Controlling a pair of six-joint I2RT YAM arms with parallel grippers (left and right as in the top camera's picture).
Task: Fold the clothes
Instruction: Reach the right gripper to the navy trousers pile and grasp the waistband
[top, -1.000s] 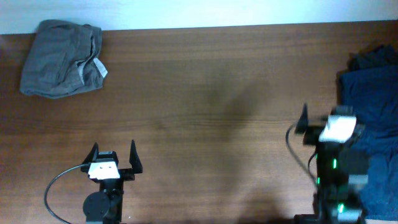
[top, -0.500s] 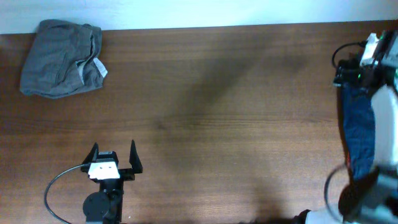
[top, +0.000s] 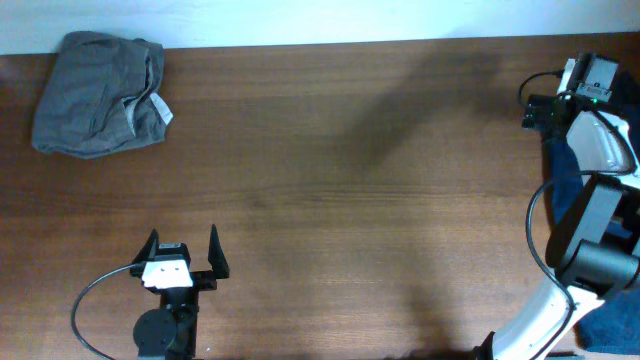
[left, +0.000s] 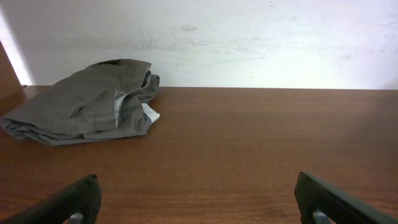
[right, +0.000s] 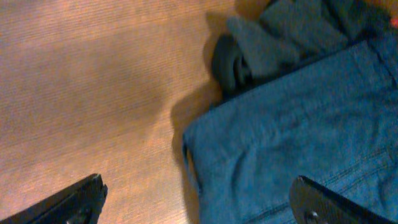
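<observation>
White label on far-left grey-olive garment unreadable; left hand spread wide; right hand spread wide above navy garment at right edge of table

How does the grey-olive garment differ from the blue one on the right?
The grey-olive garment is bundled compactly at the far left corner; the blue garment lies spread flatter at the right edge. The grey-olive one sits alone; the blue one touches a dark garment. Both rest on the table.
</observation>
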